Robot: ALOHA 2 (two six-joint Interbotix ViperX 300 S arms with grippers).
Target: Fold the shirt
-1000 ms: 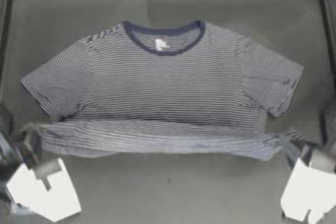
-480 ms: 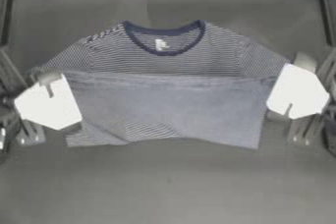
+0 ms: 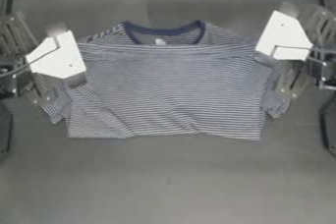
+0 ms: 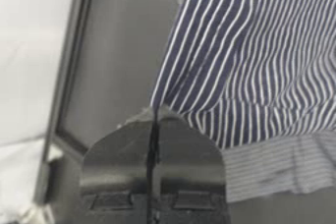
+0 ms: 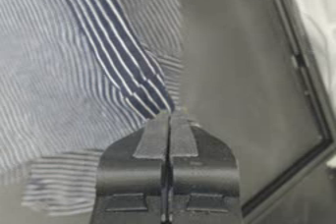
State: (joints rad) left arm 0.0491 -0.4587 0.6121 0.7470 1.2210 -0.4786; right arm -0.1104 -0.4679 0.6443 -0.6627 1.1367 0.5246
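both grippers, left [image 3: 77, 51] and right [image 3: 257, 50], clamping shirt [image 3: 164, 95] hem, moved up near collar.

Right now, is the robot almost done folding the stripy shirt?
Not yet. Done: the shirt has its bottom half folded up over the chest, hem just under the collar. In hand: the left gripper and right gripper, jaws closed, pinch that hem's corners. Left: letting go, then folding in the sleeves and sides.
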